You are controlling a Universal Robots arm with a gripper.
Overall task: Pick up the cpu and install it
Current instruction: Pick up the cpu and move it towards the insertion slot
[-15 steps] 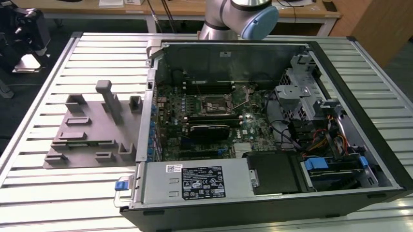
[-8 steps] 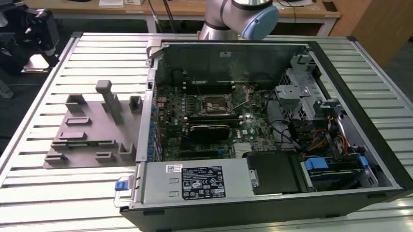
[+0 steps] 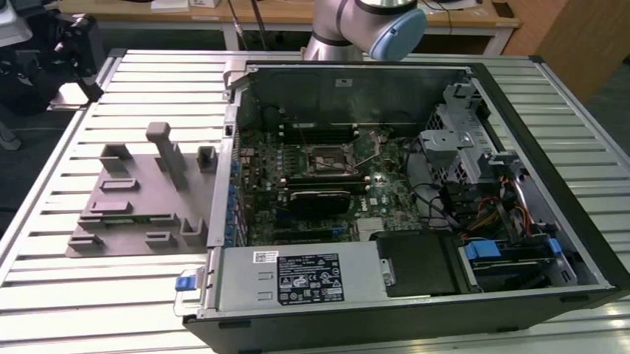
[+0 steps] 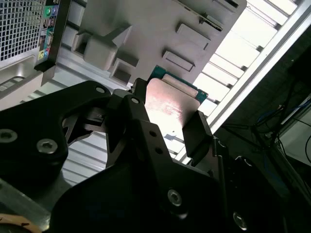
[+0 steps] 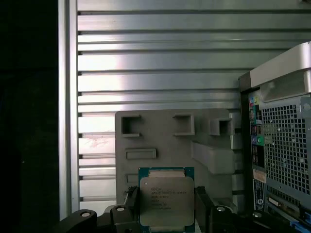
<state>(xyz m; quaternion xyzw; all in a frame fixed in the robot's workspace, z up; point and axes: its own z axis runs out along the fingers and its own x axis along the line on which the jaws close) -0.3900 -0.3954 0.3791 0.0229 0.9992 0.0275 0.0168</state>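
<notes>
End effector [image 4: 167, 114] clamps one cpu [image 5: 166, 201] between its two fingers [image 4: 197, 136].

Fixture: grey plastic plate [image 3: 147, 198], upright blocks, on slatted aluminium worktop [image 3: 99, 295].
Computer: open black tower case [image 3: 355, 88] beside plate, green motherboard [image 3: 394, 193] inside.

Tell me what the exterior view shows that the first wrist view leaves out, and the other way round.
Exterior view: inside the open computer case, the motherboard and its socket, plus the arm. First wrist view: the cpu clamped in the gripper, and the case's rear ports. Both: the grey plate with upright blocks, the slatted table and the computer case's outside.
</notes>
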